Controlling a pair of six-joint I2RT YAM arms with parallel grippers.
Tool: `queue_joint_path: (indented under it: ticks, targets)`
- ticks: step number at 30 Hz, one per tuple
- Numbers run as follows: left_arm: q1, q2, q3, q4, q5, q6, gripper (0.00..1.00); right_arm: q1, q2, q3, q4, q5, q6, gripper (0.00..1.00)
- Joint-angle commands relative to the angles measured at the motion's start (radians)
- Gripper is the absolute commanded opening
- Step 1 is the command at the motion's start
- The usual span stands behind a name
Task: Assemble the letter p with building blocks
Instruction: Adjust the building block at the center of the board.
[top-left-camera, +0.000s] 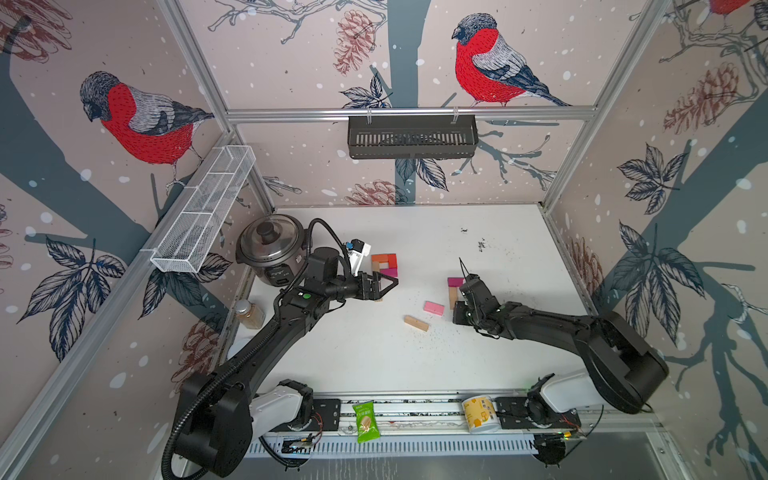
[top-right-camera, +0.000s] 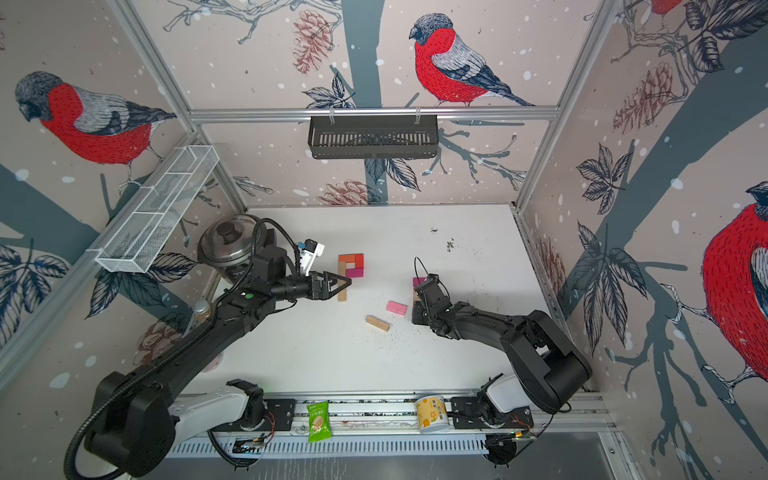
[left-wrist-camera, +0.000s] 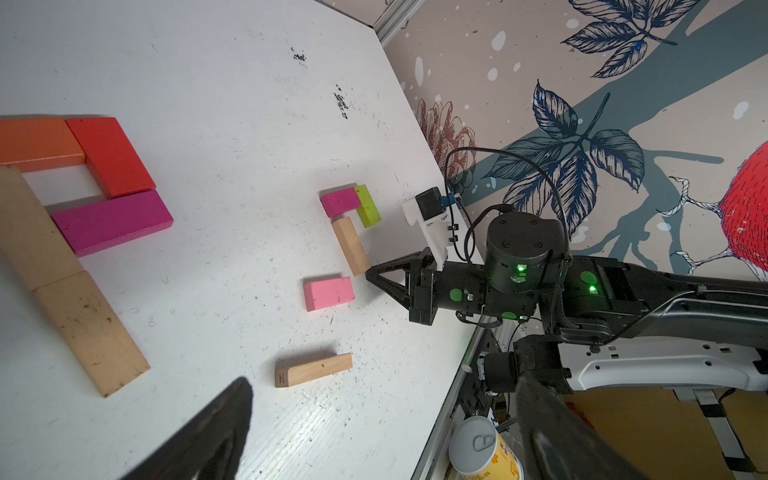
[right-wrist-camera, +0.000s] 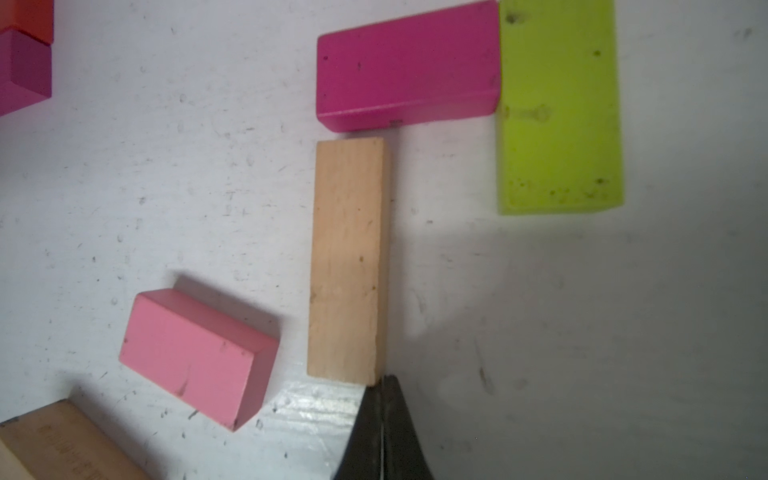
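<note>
arms stretched low – l gripper (top-left-camera: 388, 284) spread, r gripper (right-wrist-camera: 380, 382) closed, tip at tan block (right-wrist-camera: 347, 257)

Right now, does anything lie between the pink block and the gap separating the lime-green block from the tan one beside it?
Yes: that tan block itself. The pink block lies on its far side from the lime-green block, and the shut right gripper sits at the tan block's end. Sliding straight looks blocked.

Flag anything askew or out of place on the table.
Two blocks lie loose and skewed mid-table: the pink block and a tan block, each touching no other block. Dark specks are scattered over the white table, like spilled crumbs.
</note>
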Motion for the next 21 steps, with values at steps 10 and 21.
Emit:
queue_joint_path:
  ticks: [10, 21]
  targets:
    - [0.0, -0.004, 0.0, 0.027, 0.013, -0.004, 0.97, -0.007, 0.007, 0.002, 0.003, 0.009, 0.017, 0.08]
    - [0.001, -0.007, -0.001, 0.023, 0.012, -0.004, 0.97, -0.009, -0.089, 0.031, -0.058, 0.002, 0.001, 0.12]
